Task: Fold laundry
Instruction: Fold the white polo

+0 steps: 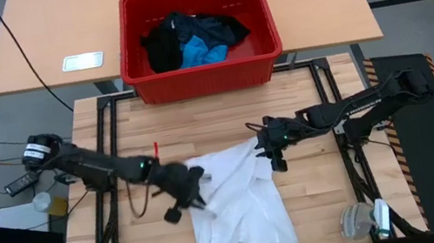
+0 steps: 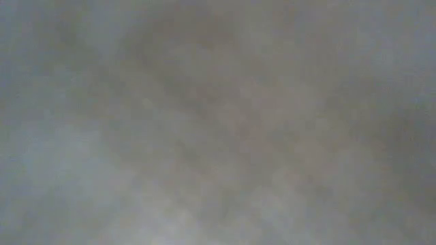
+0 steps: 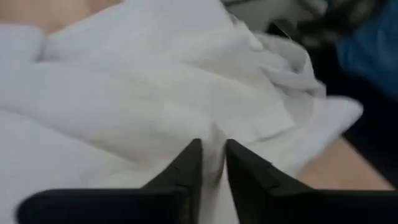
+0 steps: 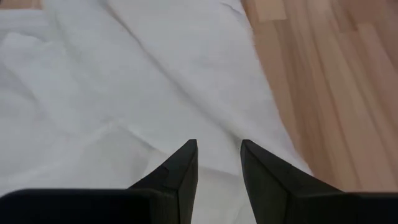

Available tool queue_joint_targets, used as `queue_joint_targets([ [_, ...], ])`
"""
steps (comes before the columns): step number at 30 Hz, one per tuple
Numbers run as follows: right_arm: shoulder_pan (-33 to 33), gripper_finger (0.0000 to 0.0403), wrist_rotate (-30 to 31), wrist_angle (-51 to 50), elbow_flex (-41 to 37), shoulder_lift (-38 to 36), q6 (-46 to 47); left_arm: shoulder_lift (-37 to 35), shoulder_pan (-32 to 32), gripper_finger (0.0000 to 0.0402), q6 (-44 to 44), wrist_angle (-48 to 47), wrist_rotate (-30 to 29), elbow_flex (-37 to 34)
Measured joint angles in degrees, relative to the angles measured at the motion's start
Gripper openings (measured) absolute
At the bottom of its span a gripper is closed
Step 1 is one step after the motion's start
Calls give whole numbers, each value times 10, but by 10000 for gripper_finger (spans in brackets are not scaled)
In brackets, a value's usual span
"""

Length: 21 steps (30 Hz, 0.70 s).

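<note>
**Both my grippers at the white shirt**

My left gripper [image 1: 197,197] sits just left of centre in the lower half of the high view, at the left edge of the white shirt [image 1: 236,207]. In my left wrist view its fingers [image 3: 186,171] stand close together with a narrow fold of white cloth in view between them, but they are opening, not pinching the shirt.

My right gripper [image 1: 269,155] is right of centre, at the shirt's upper right corner. In my right wrist view its fingers [image 4: 183,168] stand a little apart over the white cloth; I cannot tell whether they grip it.

The shirt lies rumpled on the wooden table [image 1: 335,190], reaching down to the bottom edge of the frame. The other laundry, black garments [image 1: 165,46] and a small bright blue piece [image 1: 203,51], lies in the red crate [image 1: 207,74] at top centre.

The low view is only grey blur, perhaps covered. I can read no writing anywhere.
</note>
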Motion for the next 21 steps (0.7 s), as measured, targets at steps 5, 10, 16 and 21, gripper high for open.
queue_joint_targets([
  [5,7,130,-21,1,0,0,17,0,-68,154,9,-55,-101,-1],
  [10,30,130,2,0,0,0,26,-24,-86,194,-9,-67,-173,10],
  [16,73,130,83,-6,0,0,85,-29,-82,194,-19,-112,-238,71],
  [21,103,130,136,-35,0,0,118,38,-81,188,-6,-195,-247,149],
])
